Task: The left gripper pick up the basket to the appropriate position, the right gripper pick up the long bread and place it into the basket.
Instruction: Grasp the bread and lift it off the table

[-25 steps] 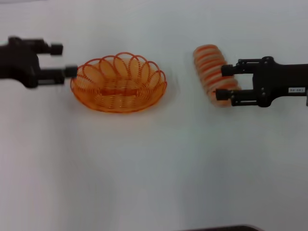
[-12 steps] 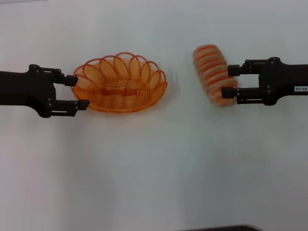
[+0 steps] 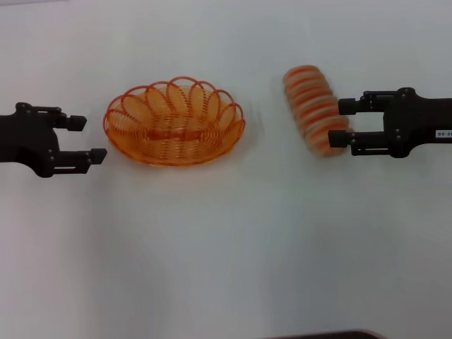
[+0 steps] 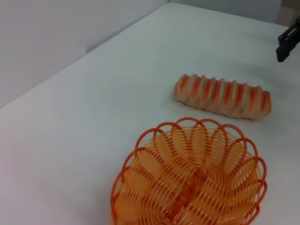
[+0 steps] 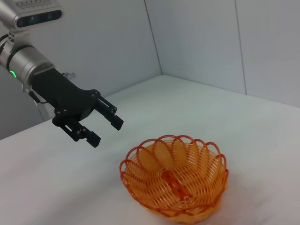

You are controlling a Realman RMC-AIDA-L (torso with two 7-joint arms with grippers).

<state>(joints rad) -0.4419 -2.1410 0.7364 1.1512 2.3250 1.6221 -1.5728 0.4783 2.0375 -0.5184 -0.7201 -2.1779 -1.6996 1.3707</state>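
The orange wire basket [image 3: 174, 121] sits on the white table, left of centre. My left gripper [image 3: 90, 138] is open and empty just left of its rim, a small gap away. The striped long bread [image 3: 314, 109] lies on the table at the right. My right gripper [image 3: 340, 123] is open at the bread's right side, one fingertip overlapping its near end; I cannot tell if it touches. The left wrist view shows the basket [image 4: 192, 183], the bread [image 4: 222, 96] and a right fingertip [image 4: 288, 42]. The right wrist view shows the basket [image 5: 176, 180] and the left gripper [image 5: 105, 129].
The white table [image 3: 226, 247] stretches wide in front of the basket and bread. A dark edge [image 3: 325, 335] shows at the table's near side. Pale walls [image 5: 197, 42] stand behind the table's far corner.
The left gripper came down with its fingers around the basket's left rim, then drew back to the left, off the rim. The right gripper slid slightly right. Basket and bread stayed put.
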